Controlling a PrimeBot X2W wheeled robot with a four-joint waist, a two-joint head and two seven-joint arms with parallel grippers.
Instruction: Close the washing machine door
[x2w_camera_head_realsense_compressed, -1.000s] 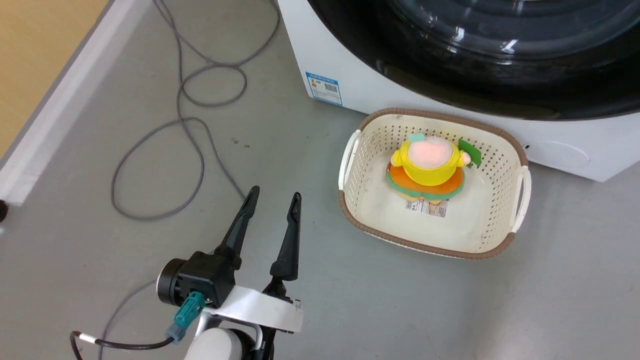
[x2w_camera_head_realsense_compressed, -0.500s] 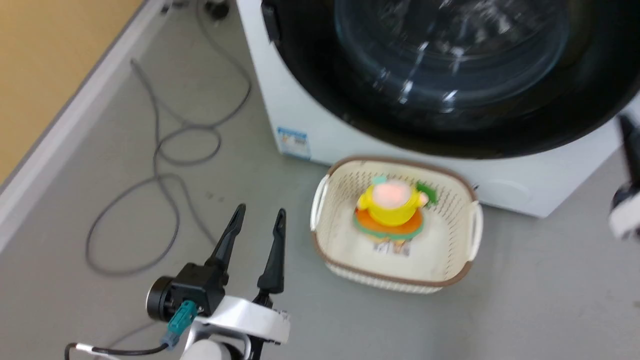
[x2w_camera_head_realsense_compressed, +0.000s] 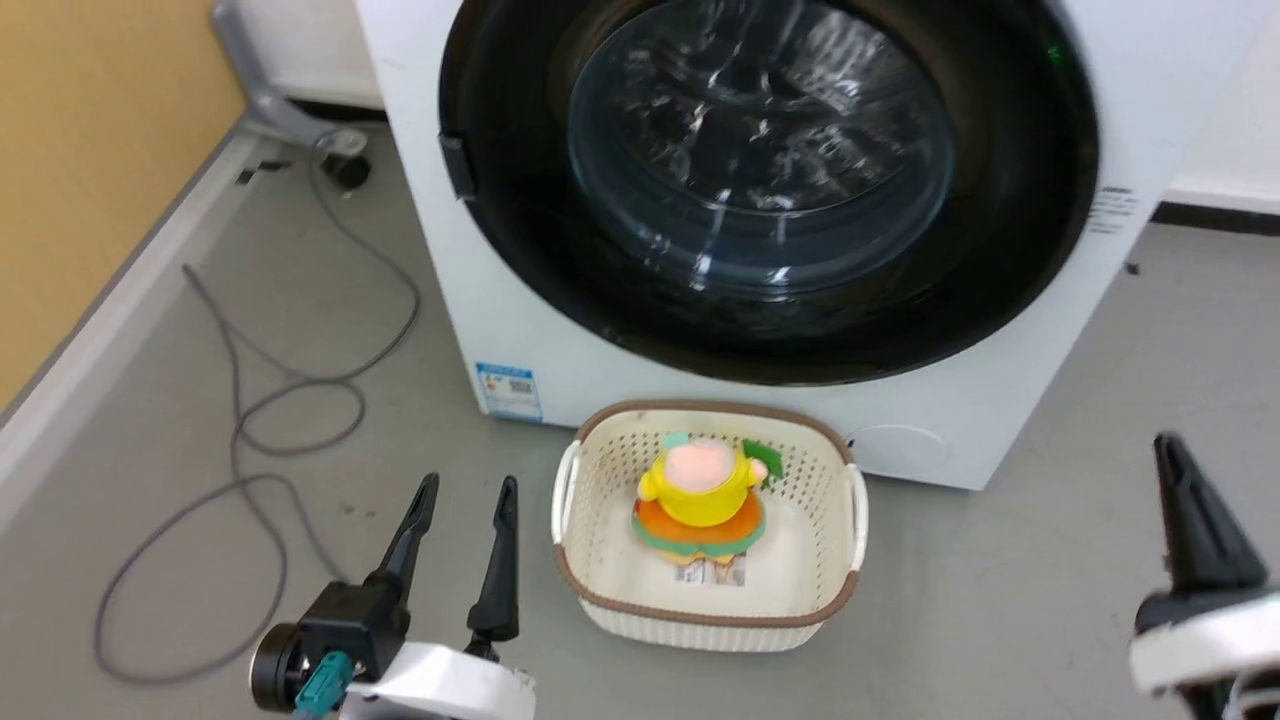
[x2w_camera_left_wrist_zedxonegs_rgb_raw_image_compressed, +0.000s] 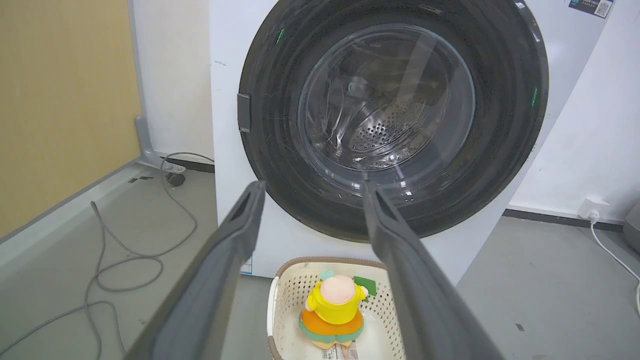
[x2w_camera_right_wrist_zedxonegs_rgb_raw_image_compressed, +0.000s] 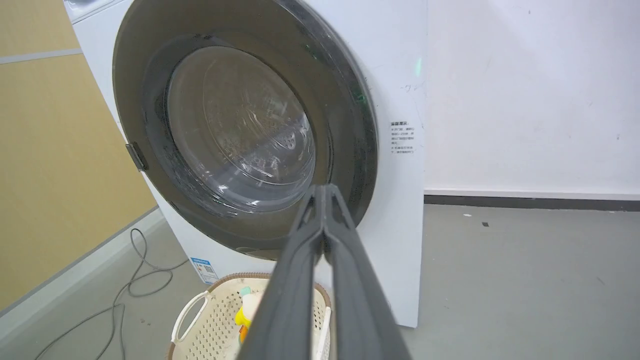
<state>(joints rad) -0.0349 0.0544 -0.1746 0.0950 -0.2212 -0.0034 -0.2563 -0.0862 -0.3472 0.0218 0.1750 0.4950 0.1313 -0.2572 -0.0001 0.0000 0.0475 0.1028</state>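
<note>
basket (x2w_camera_head_realsense_compressed: 690, 632) before washing machine (x2w_camera_head_realsense_compressed: 520, 330), toy (x2w_camera_head_realsense_compressed: 700, 490) in basket, cable (x2w_camera_head_realsense_compressed: 290, 451) left

**Readable marks.** Blue sticker (x2w_camera_head_realsense_compressed: 508, 389), low on the left of the machine (x2w_camera_head_realsense_compressed: 600, 385) front: small print above a code block, too fine to read. Grey print (x2w_camera_head_realsense_compressed: 1110, 208), several short lines on the right of the front: characters not legible in the head or right wrist view. Dark label (x2w_camera_left_wrist_zedxonegs_rgb_raw_image_compressed: 592, 7), upper right of the front: a QR code, text unreadable. White tag (x2w_camera_head_realsense_compressed: 710, 572) under the toy (x2w_camera_head_realsense_compressed: 700, 490) in the basket (x2w_camera_head_realsense_compressed: 700, 635): barcode-like print, unreadable.
</note>
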